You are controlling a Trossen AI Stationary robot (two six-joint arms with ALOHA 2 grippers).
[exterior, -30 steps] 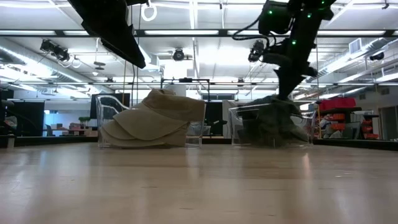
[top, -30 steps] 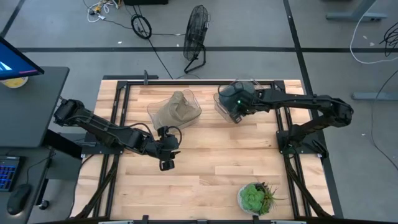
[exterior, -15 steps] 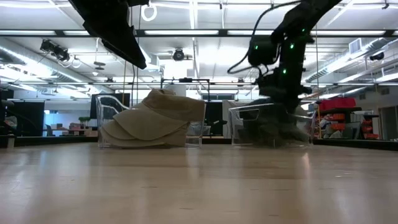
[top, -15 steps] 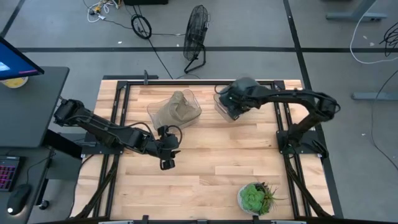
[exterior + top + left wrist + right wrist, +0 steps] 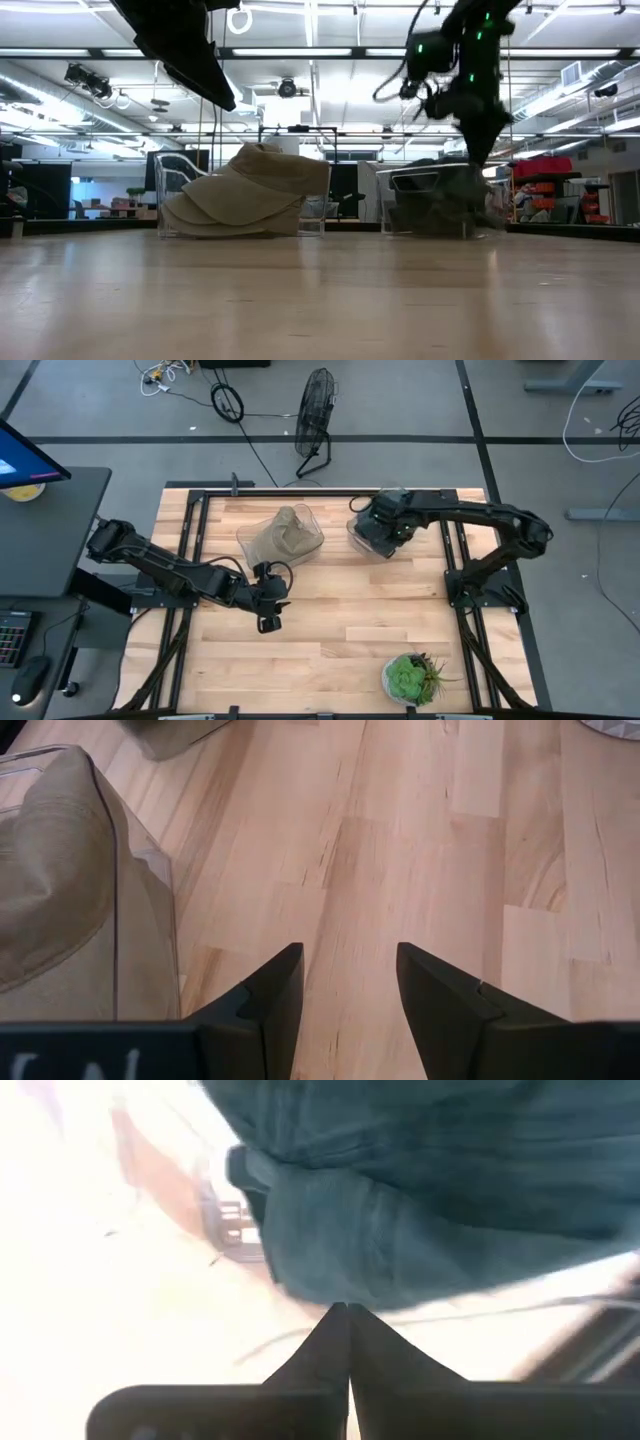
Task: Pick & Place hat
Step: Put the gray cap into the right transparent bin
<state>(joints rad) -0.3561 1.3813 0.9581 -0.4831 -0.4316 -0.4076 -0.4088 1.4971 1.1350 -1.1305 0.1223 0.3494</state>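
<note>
A dark teal hat [image 5: 378, 538] lies in a clear bin [image 5: 358, 540] at the table's far right; it also shows in the low view [image 5: 440, 200]. My right gripper [image 5: 386, 528] stands over that bin, pointing down, shut at the hat's cloth [image 5: 420, 1220]. A beige hat [image 5: 284, 534] rests in a second clear bin [image 5: 312, 536] to the left, its brim over the bin's wall [image 5: 250, 195]. My left gripper [image 5: 268, 622] hangs open over bare wood near the table's middle [image 5: 345, 990], beside the beige hat [image 5: 50, 890]. My right gripper is shut with its tips at the lower edge of the dark hat's cloth [image 5: 340, 1295], coming from above and slanting toward the table's left. Only the fingers' free ends meet the cloth. The rest of the hat stays inside the clear bin [image 5: 432, 205].
A green potted plant [image 5: 408, 678] stands at the near right edge. A black frame [image 5: 300, 490] runs round the table. Bare wood [image 5: 340, 610] spreads between the bins and the plant. A fan [image 5: 316, 410] stands on the floor beyond the far edge.
My right gripper moved a little down and sideways at the dark hat's bin. The bin and the dark hat shifted a little toward the table's right in the low view.
</note>
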